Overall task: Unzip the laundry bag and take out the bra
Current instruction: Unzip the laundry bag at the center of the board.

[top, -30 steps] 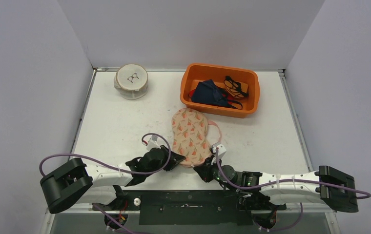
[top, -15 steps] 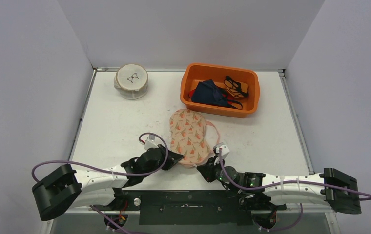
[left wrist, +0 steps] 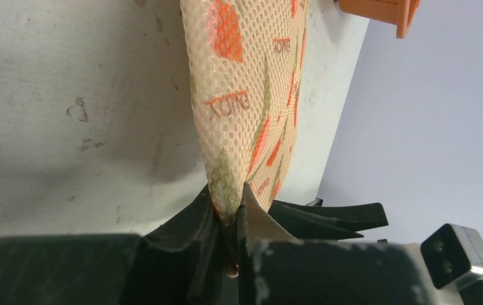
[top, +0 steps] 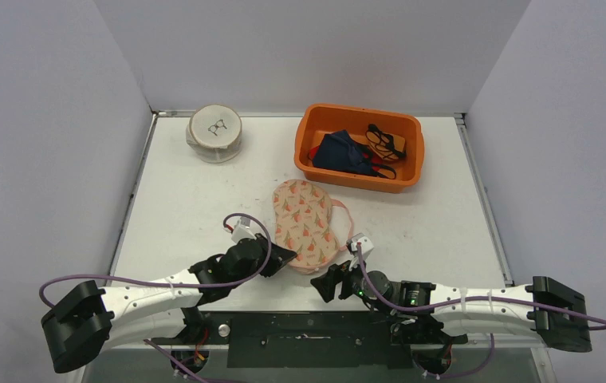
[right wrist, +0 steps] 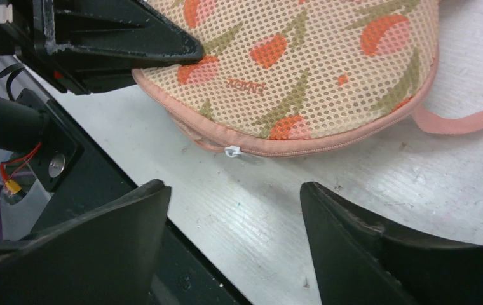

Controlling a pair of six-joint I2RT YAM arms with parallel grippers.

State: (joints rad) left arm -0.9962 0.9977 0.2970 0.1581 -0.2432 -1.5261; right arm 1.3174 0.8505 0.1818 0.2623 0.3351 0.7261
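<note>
Newly parted, right gripper [right wrist: 234, 190] faces the soft, light laundry bag [right wrist: 315, 57], best taken by its six-o'clock zipper pull [right wrist: 232, 151]; left gripper [left wrist: 229, 213] clamps the bag's edge

Peach tulip-print mesh laundry bag [top: 304, 223], zipped, lies on table [top: 196, 199].

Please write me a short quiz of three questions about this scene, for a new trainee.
1. True or false: the left tool is shut on the edge of the laundry bag.
2. The right tool is: A) open, B) shut on the bag, C) out of view.
3. Fill in: the bin beyond the bag is ___ in colour.
Key: 1 true; 2 A; 3 orange.
</note>
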